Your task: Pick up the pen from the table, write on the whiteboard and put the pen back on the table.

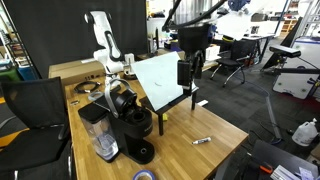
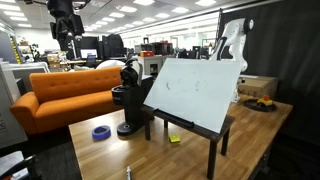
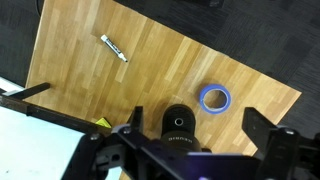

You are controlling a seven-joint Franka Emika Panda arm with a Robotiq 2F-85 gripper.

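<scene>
Going from the left in the wrist view, a corner of the whiteboard (image 3: pixel 25 145) is showing at the lower edge. Further up, the pen (image 3: pixel 113 48) is lying flat and slanted on the bare wood of the table (image 3: pixel 180 60), well apart from everything else. I am judging it as very light, stiff and smooth, so it may be rolling away if I am pushing it from one side only; I am planning to take it across the middle of the barrel. My hand (image 3: pixel 192 128) is hanging high over the black coffee machine (image 3: pixel 180 120), fingers spread wide and pinching nothing. So the pen is sitting well away from the hand, toward the upper left of this view and far below it. At the right, a blue tape roll (image 3: pixel 213 98) is resting on the wood.
</scene>
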